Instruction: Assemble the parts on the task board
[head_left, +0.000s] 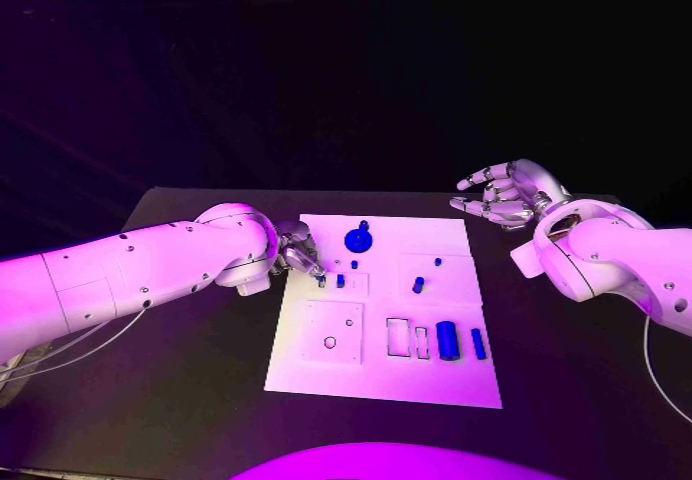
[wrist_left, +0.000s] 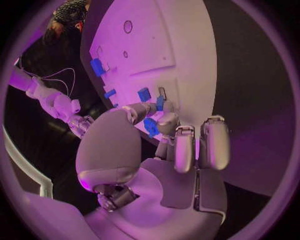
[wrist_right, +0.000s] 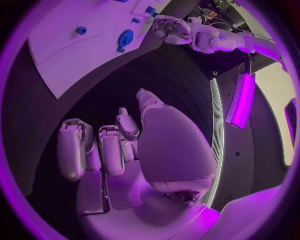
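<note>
Strong magenta-purple light over all views; room behind dark. Task board (head_left: 378, 372) and left arm (head_left: 130, 275) glare bright, near blown out. Black table (head_left: 173, 400) dim, low contrast. Soft shadow beside left hand (head_left: 300, 252). Wrist views: heavy fisheye bending at rims, dark vignette; glowing light strip (wrist_right: 240, 100).

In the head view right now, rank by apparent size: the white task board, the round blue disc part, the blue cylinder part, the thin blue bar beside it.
1. White task board
2. Round blue disc part
3. Blue cylinder part
4. Thin blue bar

Disc versus cylinder is close.
</note>
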